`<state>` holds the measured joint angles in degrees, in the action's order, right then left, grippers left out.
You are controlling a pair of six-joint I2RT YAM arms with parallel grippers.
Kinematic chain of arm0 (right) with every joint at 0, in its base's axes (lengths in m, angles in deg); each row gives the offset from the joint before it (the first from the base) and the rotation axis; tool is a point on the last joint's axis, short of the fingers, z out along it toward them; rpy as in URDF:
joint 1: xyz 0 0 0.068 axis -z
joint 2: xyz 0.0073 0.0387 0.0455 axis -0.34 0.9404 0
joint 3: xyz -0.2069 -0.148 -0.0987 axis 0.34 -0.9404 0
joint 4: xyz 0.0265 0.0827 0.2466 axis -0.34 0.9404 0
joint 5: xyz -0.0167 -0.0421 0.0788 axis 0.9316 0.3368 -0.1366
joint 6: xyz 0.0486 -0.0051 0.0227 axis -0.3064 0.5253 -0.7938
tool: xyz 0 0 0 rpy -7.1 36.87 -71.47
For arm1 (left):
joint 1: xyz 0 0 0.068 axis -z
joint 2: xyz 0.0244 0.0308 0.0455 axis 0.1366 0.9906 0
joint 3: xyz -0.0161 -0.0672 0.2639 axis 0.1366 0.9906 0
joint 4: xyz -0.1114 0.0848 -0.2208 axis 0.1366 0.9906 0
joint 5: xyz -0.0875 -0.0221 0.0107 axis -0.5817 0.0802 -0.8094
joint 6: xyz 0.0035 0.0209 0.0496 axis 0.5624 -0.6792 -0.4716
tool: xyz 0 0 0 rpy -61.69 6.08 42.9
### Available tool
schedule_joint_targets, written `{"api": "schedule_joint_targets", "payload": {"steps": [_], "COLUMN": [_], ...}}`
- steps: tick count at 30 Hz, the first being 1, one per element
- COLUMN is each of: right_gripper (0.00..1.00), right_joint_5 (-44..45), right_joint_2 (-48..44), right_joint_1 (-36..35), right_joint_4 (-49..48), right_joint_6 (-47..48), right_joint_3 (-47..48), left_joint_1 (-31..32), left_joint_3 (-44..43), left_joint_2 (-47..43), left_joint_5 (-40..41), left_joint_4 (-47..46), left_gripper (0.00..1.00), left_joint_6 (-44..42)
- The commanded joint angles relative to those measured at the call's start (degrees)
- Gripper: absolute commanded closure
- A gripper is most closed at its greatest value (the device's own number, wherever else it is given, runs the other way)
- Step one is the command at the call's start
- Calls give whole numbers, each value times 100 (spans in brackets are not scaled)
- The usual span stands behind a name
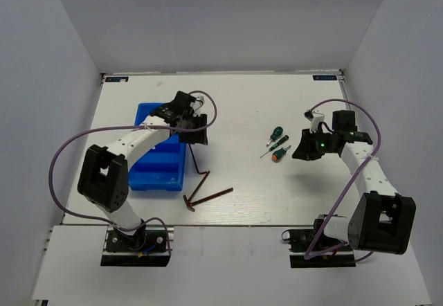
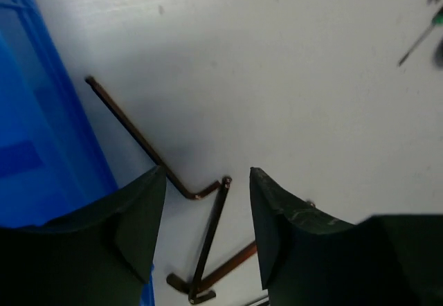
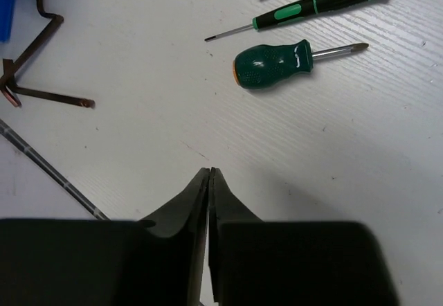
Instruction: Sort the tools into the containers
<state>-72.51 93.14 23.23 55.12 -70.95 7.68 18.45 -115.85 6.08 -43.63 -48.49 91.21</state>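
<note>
The left arm point(image 1: 135, 143) bends from the lower left of the frame toward the centre. Its left gripper point(image 2: 208, 174) has the fingers point(image 2: 142, 216) spread apart. The right arm point(image 1: 367, 171) folds at the right side, and the right gripper point(image 3: 209, 172) has its fingers pressed together.

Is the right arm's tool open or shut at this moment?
Shut. The right wrist view shows the right tool closed tight at its tip, with no gap and nothing held.

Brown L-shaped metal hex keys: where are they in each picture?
Top external: dark brown L-shaped metal hex keys, lower centre.
Left wrist: keys, centre to bottom.
Right wrist: keys, upper left.
Shared landmark: blue rectangular plastic bin, just left of them everywhere.
</note>
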Motion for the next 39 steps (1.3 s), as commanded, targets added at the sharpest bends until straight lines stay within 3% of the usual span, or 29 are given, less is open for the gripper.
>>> {"api": "schedule_joint_targets", "payload": {"steps": [1,3,4,5,6,8,9,10,11,12,14,15,16,17,18,20,22,24,26,29,31,32,35,39], "right_gripper": [100,100,72,72,34,19,19,22,25,31,41,69,89,98,98,52,26,14,12,12,15,25,40,43], "right_joint_5": [-44,-35,-105,-158,-359,-798,-1601,-1835,-2072,-2118,-1831,-1385,-815,-478,587,956,1045,1298,1398,994,888,696,353,202], "right_joint_2": [-113,-60,-34,-8,1,-68,-69,-165,-183,-244,-192,-166,-131,131,264,902,1169,1101,951,837,880,933,1730,2339], "right_joint_1": [-1,-10,-10,-10,-10,-19,-80,-115,-229,-326,-747,-931,-1116,-1187,-1284,-1434,-1434,-1408,-1391,-1329,-1303,-1276,-1188,-1127], "right_joint_4": [-34,-25,35,62,106,499,728,791,792,888,915,384,135,-311,-620,-380,140,54,-219,150,272,421,2122,2550], "right_joint_6": [-92,-101,-66,-39,22,872,1432,2038,2244,2751,3352,3266,3083,2933,2584,2360,2850,3254,3712,5851,6836,7452,8457,8671], "right_joint_3": [238,247,282,282,308,353,353,292,204,151,-25,-104,-235,-227,-166,517,1078,1082,968,793,555,607,1388,2058], "left_joint_1": [156,278,366,419,472,525,586,656,657,718,779,780,780,780,780,780,780,780,710,657,657,657,657,657], "left_joint_3": [9,88,149,202,203,334,421,553,554,554,677,729,834,888,888,941,854,801,739,739,739,739,809,1002], "left_joint_2": [-548,-601,-601,-601,-601,-750,-855,-978,-1214,-1312,-1523,-1698,-1778,-1831,-1832,-1893,-1780,-1595,-1455,-1261,-1173,-1173,-1426,-1839], "left_joint_5": [-190,-454,-690,-806,-885,-1341,-1569,-1832,-1913,-1975,-1905,-1827,-1731,-1617,-1433,-1142,-965,-895,-1052,-1246,-1334,-1386,-1387,-1448], "left_joint_4": [448,273,220,219,124,-87,-253,-499,-501,-501,-624,-694,-825,-905,-966,-1071,-1160,-1231,-1292,-1345,-1275,-1275,-1265,-1441], "left_gripper": [36,34,34,34,34,42,50,62,93,98,100,95,83,56,49,32,32,31,31,31,31,31,31,31], "left_joint_6": [603,726,640,639,387,-36,-473,-677,-888,-1247,-1400,-1400,-1400,-1400,-1400,-1400,-1513,-1584,-1646,-1777,-1830,-1831,-1831,-1884]}}
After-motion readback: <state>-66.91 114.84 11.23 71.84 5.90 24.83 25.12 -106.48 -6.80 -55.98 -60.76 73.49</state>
